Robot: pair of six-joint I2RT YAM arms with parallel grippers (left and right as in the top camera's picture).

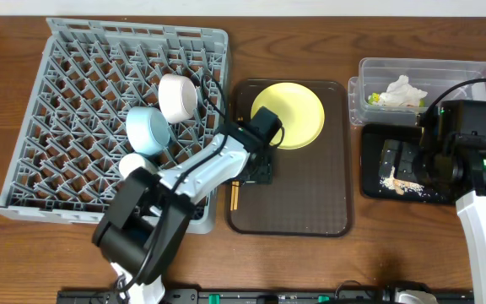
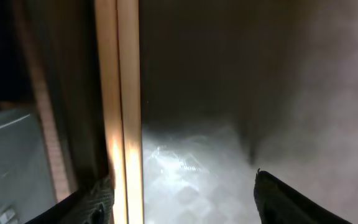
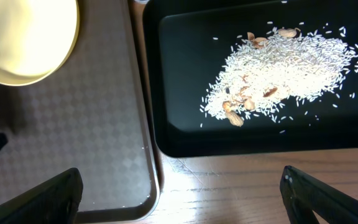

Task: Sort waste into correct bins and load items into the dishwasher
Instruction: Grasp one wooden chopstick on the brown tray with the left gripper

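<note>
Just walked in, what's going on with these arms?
The open left gripper is down over the chopsticks on the brown tray. The open right gripper hovers by the black tray of crumbs. Blue bowl, white bowl and cup sit in the rack, wrapper in the tub; plate not yet racked.

Two bowls [image 1: 148,129] [image 1: 177,97], one cup [image 1: 132,163], one plate [image 1: 294,110], two chopsticks [image 2: 118,93], one rack [image 1: 74,51], one tub [image 1: 420,66], one black tray [image 1: 374,162], one brown tray [image 1: 310,194] and one wrapper [image 1: 403,91] are sitting here.

Left: rack [image 1: 74,127]. Centre: serving tray [image 1: 310,194] bearing plate [image 1: 289,114], chopsticks [image 2: 120,93]. Right: tub [image 1: 471,72] holding wrapper [image 1: 403,91], behind shallow tray [image 1: 374,160] holding crumbs [image 1: 399,181].
</note>
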